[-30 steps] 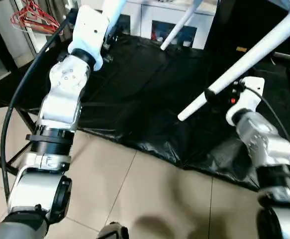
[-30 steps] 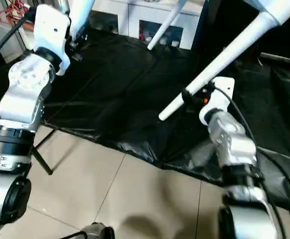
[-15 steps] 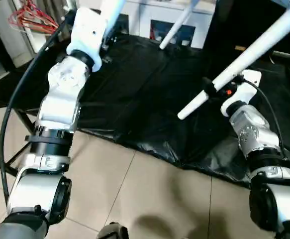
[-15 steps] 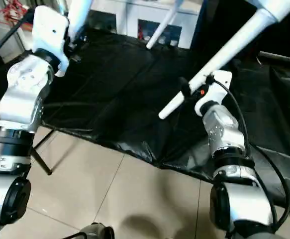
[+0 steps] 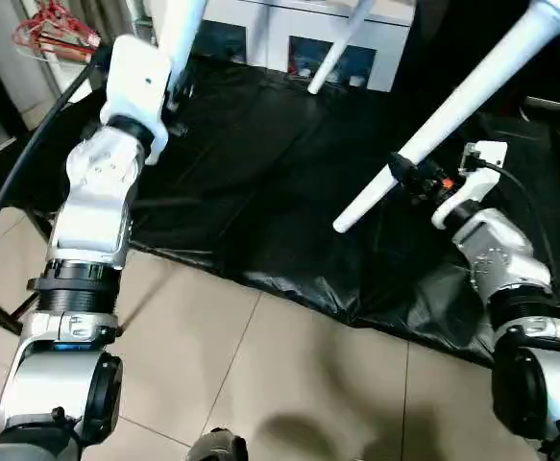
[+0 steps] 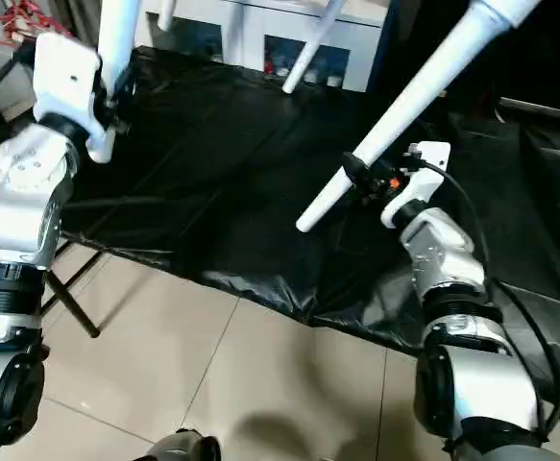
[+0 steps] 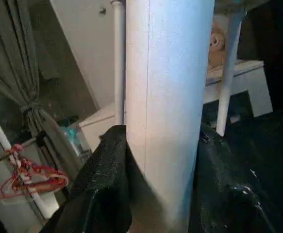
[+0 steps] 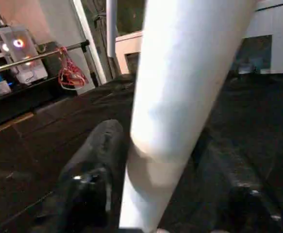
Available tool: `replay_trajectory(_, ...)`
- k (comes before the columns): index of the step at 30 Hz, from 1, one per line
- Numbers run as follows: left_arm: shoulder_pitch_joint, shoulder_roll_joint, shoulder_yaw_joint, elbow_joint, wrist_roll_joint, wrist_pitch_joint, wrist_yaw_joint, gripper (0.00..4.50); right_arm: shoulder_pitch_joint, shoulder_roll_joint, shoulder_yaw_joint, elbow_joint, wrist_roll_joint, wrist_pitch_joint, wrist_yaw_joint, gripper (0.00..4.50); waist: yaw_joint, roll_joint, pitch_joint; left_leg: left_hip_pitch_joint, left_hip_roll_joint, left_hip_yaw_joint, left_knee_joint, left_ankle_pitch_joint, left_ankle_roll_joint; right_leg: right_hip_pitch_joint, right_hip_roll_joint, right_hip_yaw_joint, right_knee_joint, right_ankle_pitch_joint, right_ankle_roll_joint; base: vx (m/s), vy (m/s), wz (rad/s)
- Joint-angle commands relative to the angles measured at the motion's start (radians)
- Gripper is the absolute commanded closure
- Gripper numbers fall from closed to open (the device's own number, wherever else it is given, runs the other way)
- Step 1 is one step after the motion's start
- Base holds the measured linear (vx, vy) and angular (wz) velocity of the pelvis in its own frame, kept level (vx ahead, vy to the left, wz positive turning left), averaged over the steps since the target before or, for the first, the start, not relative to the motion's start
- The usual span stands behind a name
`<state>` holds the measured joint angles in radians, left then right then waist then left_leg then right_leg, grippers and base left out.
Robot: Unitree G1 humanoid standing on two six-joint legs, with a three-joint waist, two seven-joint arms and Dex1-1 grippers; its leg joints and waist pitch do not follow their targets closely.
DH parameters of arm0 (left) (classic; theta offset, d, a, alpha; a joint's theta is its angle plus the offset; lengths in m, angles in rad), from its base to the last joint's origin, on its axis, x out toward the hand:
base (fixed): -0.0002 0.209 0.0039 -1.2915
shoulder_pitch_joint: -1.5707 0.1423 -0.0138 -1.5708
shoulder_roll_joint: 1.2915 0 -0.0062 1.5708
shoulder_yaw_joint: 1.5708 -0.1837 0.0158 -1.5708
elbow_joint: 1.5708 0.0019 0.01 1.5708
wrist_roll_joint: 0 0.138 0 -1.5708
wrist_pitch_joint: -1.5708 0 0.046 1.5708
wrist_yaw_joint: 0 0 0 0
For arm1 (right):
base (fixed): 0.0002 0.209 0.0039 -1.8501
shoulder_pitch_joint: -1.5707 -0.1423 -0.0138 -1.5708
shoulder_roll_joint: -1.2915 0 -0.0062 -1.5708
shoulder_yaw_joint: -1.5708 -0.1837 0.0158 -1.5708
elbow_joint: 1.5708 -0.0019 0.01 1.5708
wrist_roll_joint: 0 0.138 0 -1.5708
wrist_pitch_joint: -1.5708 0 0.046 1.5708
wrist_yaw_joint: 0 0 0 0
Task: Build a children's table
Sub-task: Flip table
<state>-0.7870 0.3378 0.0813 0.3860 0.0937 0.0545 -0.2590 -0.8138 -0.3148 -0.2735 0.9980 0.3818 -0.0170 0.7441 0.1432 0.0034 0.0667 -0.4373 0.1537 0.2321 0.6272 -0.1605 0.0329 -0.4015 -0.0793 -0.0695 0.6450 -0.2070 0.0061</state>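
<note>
Silver jointed forearms (image 5: pixel 92 206) with black rings near the elbows, white wrist housings (image 5: pixel 137 88) – a thick black cable (image 5: pixel 11 206) loops beside the left arm, a thinner cable (image 5: pixel 520 206) trails from the right wrist.

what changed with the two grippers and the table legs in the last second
The right gripper swung its wrist round from beneath the slanting white table leg and closed its fingers about it near the tip. The left gripper stayed clamped on the other white leg, as before. The black sheet did not move.
</note>
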Motion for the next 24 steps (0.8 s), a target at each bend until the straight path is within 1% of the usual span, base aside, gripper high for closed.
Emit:
replay_trajectory(1,0.015,-0.041,-0.102,0.029,0.010,-0.013,-0.070,2.90,-0.026,0.035,0.048,-0.045,-0.005,-0.028,0.109,2.48,-0.008,-0.003,-0.085,0.063,0.096,-0.059,-0.084,-0.259,-0.042,0.020,-0.099,0.052,-0.075,-0.112,-0.240,0.000,0.000,0.00)
replay_trajectory(2,0.018,-0.041,-0.103,0.034,0.011,-0.018,-0.072,2.91,-0.022,0.032,0.049,-0.053,-0.006,-0.027,0.114,2.69,-0.007,-0.004,-0.085,0.063,0.096,-0.059,-0.085,-0.264,-0.043,0.021,-0.100,0.052,-0.076,-0.117,-0.237,0.000,0.000,0.00)
replay_trajectory(4,0.027,-0.040,-0.106,0.043,0.014,-0.026,-0.080,2.91,-0.009,0.024,0.057,-0.077,-0.013,-0.030,0.117,2.73,-0.005,-0.003,-0.084,0.064,0.098,-0.060,-0.086,-0.265,-0.044,0.020,-0.100,0.052,-0.076,-0.118,-0.234,0.000,0.000,0.00)
replay_trajectory(5,0.035,-0.040,-0.108,0.050,0.017,-0.034,-0.083,2.91,0.005,0.018,0.061,-0.102,-0.017,-0.031,0.119,2.82,-0.004,-0.003,-0.084,0.066,0.098,-0.060,-0.087,-0.272,-0.048,0.019,-0.100,0.053,-0.078,-0.125,-0.229,0.000,0.000,0.00)
replay_trajectory(6,0.040,-0.041,-0.110,0.056,0.017,-0.037,-0.085,2.91,0.016,0.014,0.065,-0.122,-0.022,-0.031,0.113,2.82,-0.005,-0.005,-0.083,0.064,0.099,-0.061,-0.088,-0.280,-0.051,0.020,-0.101,0.053,-0.078,-0.131,-0.225,0.000,0.000,0.00)
replay_trajectory(7,0.046,-0.043,-0.113,0.066,0.019,-0.042,-0.087,2.91,0.032,0.007,0.070,-0.150,-0.027,-0.030,0.108,2.94,-0.004,-0.005,-0.084,0.065,0.099,-0.061,-0.089,-0.281,-0.053,0.020,-0.101,0.052,-0.078,-0.133,-0.224,0.000,0.000,0.00)
replay_trajectory(8,0.048,-0.044,-0.115,0.070,0.020,-0.044,-0.087,2.91,0.039,0.004,0.071,-0.162,-0.028,-0.030,0.107,2.95,-0.003,-0.006,-0.083,0.066,0.099,-0.061,-0.089,-0.284,-0.055,0.018,-0.101,0.053,-0.079,-0.138,-0.218,0.000,0.000,0.00)
replay_trajectory(9,0.052,-0.046,-0.120,0.084,0.024,-0.051,-0.087,2.91,0.060,-0.004,0.074,-0.200,-0.033,-0.028,0.099,2.95,-0.006,-0.008,-0.083,0.065,0.098,-0.061,-0.090,-0.288,-0.058,0.019,-0.100,0.053,-0.081,-0.149,-0.213,0.000,0.000,0.00)
replay_trajectory(10,0.056,-0.048,-0.124,0.095,0.026,-0.056,-0.087,2.91,0.078,-0.011,0.075,-0.231,-0.036,-0.025,0.089,2.95,-0.004,-0.009,-0.081,0.067,0.098,-0.061,-0.091,-0.292,-0.059,0.018,-0.100,0.054,-0.085,-0.159,-0.206,0.000,0.000,0.00)
replay_trajectory(11,0.059,-0.052,-0.129,0.108,0.030,-0.063,-0.086,2.91,0.102,-0.019,0.074,-0.271,-0.039,-0.019,0.072,2.97,-0.003,-0.008,-0.081,0.069,0.098,-0.061,-0.091,-0.302,-0.061,0.016,-0.101,0.056,-0.086,-0.171,-0.201,0.000,0.000,0.00)
replay_trajectory(12,0.063,-0.059,-0.136,0.128,0.035,-0.073,-0.086,2.91,0.133,-0.027,0.069,-0.324,-0.041,-0.010,0.049,2.97,-0.004,-0.010,-0.080,0.067,0.099,-0.063,-0.092,-0.303,-0.064,0.018,-0.104,0.057,-0.090,-0.190,-0.189,0.000,0.000,0.00)
replay_trajectory(13,0.065,-0.065,-0.142,0.143,0.039,-0.079,-0.086,2.91,0.163,-0.033,0.065,-0.371,-0.045,-0.004,0.025,2.98,-0.002,-0.005,-0.079,0.071,0.100,-0.063,-0.094,-0.306,-0.066,0.014,-0.102,0.058,-0.093,-0.195,-0.182,0.000,0.000,0.00)
replay_trajectory(14,0.066,-0.070,-0.146,0.155,0.041,-0.086,-0.086,2.91,0.186,-0.037,0.062,-0.407,-0.048,0.002,0.008,2.98,-0.003,-0.006,-0.081,0.076,0.101,-0.064,-0.095,-0.321,-0.075,0.012,-0.102,0.057,-0.092,-0.197,-0.178,0.000,0.000,0.00)
replay_trajectory(15,0.067,-0.080,-0.149,0.173,0.041,-0.093,-0.086,2.91,0.222,-0.040,0.058,-0.460,-0.051,0.015,-0.017,2.98,-0.005,-0.003,-0.082,0.072,0.101,-0.066,-0.098,-0.322,-0.081,0.015,-0.101,0.055,-0.090,-0.189,-0.177,0.000,0.000,0.00)
replay_trajectory(16,0.064,-0.098,-0.156,0.205,0.042,-0.105,-0.084,2.91,0.281,-0.041,0.051,-0.544,-0.058,0.035,-0.059,2.98,-0.005,0.003,-0.080,0.074,0.102,-0.066,-0.100,-0.327,-0.085,0.013,-0.099,0.056,-0.094,-0.188,-0.171,0.000,0.000,0.00)
replay_trajectory(17,0.059,-0.114,-0.163,0.236,0.045,-0.118,-0.083,2.91,0.336,-0.040,0.044,-0.624,-0.062,0.059,-0.095,2.98,0.000,-0.001,-0.078,0.084,0.103,-0.064,-0.100,-0.348,-0.092,0.006,-0.098,0.059,-0.103,-0.185,-0.155,0.000,0.000,0.00)
replay_trajectory(18,0.056,-0.120,-0.166,0.249,0.046,-0.124,-0.082,2.91,0.358,-0.039,0.042,-0.656,-0.063,0.069,-0.108,2.98,0.000,0.005,-0.080,0.091,0.102,-0.063,-0.100,-0.364,-0.100,0.001,-0.098,0.059,-0.102,-0.181,-0.156,0.000,0.000,0.00)
replay_trajectory(19,0.053,-0.124,-0.169,0.258,0.048,-0.128,-0.083,2.91,0.374,-0.038,0.040,-0.680,-0.064,0.075,-0.116,2.98,0.000,0.001,-0.084,0.091,0.102,-0.063,-0.104,-0.354,-0.102,0.006,-0.095,0.058,-0.098,-0.141,-0.155,0.000,0.000,0.00)
replay_trajectory(20,0.041,-0.143,-0.173,0.293,0.049,-0.139,-0.082,2.91,0.421,-0.029,0.027,-0.747,-0.068,0.094,-0.154,2.98,-0.003,-0.001,-0.084,0.077,0.100,-0.068,-0.108,-0.332,-0.101,0.016,-0.097,0.055,-0.092,-0.112,-0.161,0.000,0.000,0.00)
replay_trajectory(21,0.040,-0.145,-0.173,0.297,0.050,-0.140,-0.081,2.91,0.426,-0.028,0.026,-0.755,-0.069,0.096,-0.158,2.98,-0.001,0.000,-0.082,0.080,0.103,-0.066,-0.110,-0.338,-0.099,0.013,-0.098,0.055,-0.094,-0.109,-0.160,0.000,0.000,0.00)
replay_trajectory(22,0.025,-0.163,-0.172,0.337,0.052,-0.150,-0.074,2.91,0.459,-0.017,0.016,-0.804,-0.074,0.110,-0.192,2.98,-0.003,0.029,-0.084,0.082,0.102,-0.070,-0.107,-0.348,-0.109,0.010,-0.099,0.056,-0.091,-0.110,-0.160,0.000,0.000,0.00)
replay_trajectory(23,0.025,-0.163,-0.172,0.337,0.052,-0.150,-0.074,2.91,0.459,-0.017,0.016,-0.804,-0.074,0.110,-0.192,2.98,-0.009,0.018,-0.081,0.088,0.102,-0.069,-0.112,-0.405,-0.126,0.008,-0.097,0.055,-0.105,-0.145,-0.150,0.000,0.000,0.00)
replay_trajectory(24,0.016,-0.171,-0.172,0.363,0.056,-0.159,-0.069,2.91,0.480,-0.008,0.015,-0.841,-0.078,0.123,-0.216,2.98,-0.012,0.013,-0.081,0.089,0.101,-0.071,-0.112,-0.426,-0.134,0.010,-0.099,0.056,-0.106,-0.158,-0.153,0.000,0.000,0.00)
